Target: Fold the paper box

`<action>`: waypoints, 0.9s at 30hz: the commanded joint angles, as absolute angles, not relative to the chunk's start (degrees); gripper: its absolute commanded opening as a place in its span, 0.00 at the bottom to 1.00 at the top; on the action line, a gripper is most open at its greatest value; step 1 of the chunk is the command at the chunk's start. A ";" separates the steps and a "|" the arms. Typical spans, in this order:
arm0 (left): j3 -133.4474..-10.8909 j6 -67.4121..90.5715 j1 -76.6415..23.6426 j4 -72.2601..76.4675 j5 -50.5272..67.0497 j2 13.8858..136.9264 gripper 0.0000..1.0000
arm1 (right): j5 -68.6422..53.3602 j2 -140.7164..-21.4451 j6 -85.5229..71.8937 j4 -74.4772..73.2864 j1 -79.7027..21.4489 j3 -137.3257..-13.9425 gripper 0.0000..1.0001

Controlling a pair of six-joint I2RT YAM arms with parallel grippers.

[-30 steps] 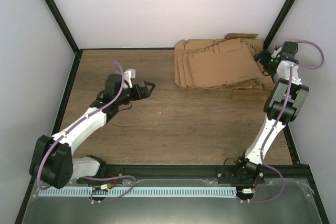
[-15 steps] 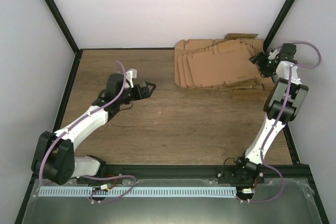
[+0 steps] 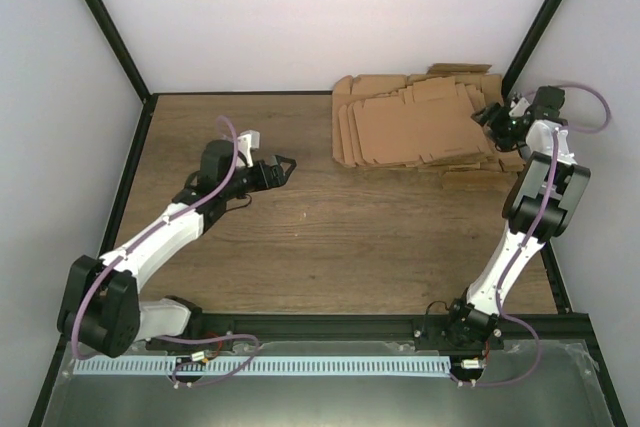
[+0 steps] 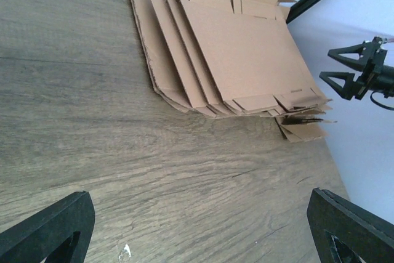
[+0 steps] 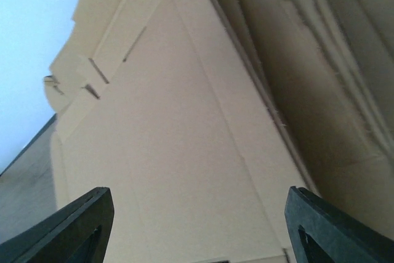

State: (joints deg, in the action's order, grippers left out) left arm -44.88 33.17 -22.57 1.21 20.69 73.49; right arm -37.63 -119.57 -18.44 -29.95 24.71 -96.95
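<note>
No single paper box shows apart from the pile of flat brown cardboard blanks (image 3: pixel 420 125) at the back right of the table. My right gripper (image 3: pixel 492 115) hovers at the pile's right edge, open, with nothing between its fingers. In the right wrist view the top blank (image 5: pixel 184 140) fills the space beyond the right gripper (image 5: pixel 200 229). The left wrist view shows the pile (image 4: pixel 240 53) with the right gripper (image 4: pixel 345 69) off its right side, apart from it. My left gripper (image 3: pixel 285 164) is open over bare wood at mid-table, pointing toward the pile; its jaws stand wide apart (image 4: pixel 200 229).
A black frame post (image 3: pixel 540 17) and the white wall stand close behind the right gripper. A small loose cardboard flap (image 4: pixel 305 129) sticks out at the pile's near right corner. Wooden tabletop (image 3: pixel 330 237) lies between the two arms.
The right gripper has shifted slightly left toward the pile's edge and its jaws have narrowed a little. The left arm has stayed put.
</note>
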 commanded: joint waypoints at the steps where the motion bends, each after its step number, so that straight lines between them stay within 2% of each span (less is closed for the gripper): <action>1: -44.53 32.33 -22.93 1.50 21.17 71.64 0.98 | -29.64 -116.89 -16.92 -31.26 25.22 -96.61 0.80; 19: -44.39 32.85 -22.92 0.84 21.08 70.48 0.98 | -29.39 -117.69 -15.18 -32.93 22.68 -95.87 0.78; 27: -43.65 32.94 -22.94 0.44 20.89 68.86 0.98 | -39.67 -114.98 -15.94 -30.91 21.76 -92.76 0.75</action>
